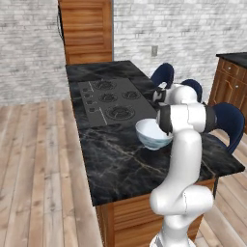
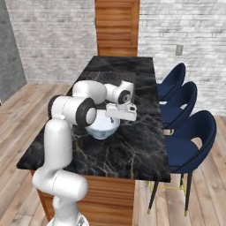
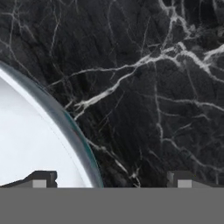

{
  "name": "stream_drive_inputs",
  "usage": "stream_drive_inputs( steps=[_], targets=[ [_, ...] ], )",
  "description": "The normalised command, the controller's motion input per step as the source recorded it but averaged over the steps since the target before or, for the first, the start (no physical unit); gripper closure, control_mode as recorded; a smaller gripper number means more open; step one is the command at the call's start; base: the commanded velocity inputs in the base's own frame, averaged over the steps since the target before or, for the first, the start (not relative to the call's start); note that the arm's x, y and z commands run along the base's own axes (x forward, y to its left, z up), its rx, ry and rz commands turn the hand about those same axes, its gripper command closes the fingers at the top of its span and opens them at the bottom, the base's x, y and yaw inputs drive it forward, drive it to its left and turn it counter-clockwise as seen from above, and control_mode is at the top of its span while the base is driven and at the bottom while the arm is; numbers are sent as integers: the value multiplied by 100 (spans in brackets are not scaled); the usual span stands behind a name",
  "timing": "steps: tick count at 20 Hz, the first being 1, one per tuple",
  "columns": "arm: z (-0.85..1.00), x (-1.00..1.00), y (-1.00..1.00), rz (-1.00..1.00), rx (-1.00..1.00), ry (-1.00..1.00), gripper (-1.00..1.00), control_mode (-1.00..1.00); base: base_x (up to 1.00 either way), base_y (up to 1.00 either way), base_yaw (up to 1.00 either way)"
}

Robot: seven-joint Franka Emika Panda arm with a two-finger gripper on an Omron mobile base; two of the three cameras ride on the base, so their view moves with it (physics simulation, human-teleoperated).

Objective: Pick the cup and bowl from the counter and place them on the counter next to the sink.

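A: From the left base view, where's the bowl (image 1: pixel 152 134)?

B: Upright on the black tabletop (image 1: pixel 120 169), mouth up, just in front of the stovetop (image 1: pixel 108 101). It's round, so no long axis. The arm hides the hand.

A: And the right base view?

B: The hand (image 2: pixel 120 115) hovers at the bowl's (image 2: pixel 102 126) rim; blue chairs (image 2: pixel 187 141) stand alongside. No sink here, so I judge nothing is delivered yet.

A: The hand view?

B: The hand (image 3: pixel 110 179) is spread wide, one fingertip (image 3: pixel 41 179) inside the bowl (image 3: pixel 35 144), the other outside over marble, straddling the rim, grasping nothing.
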Motion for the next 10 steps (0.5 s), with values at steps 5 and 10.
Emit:
stream_drive_inputs(
  steps=[5,10],
  targets=[
    [0,-45,0,5,0,0,-100,-100,0,0,0],
    [0,-33,9,1,0,0,100,-100,0,0,0]
  ],
)
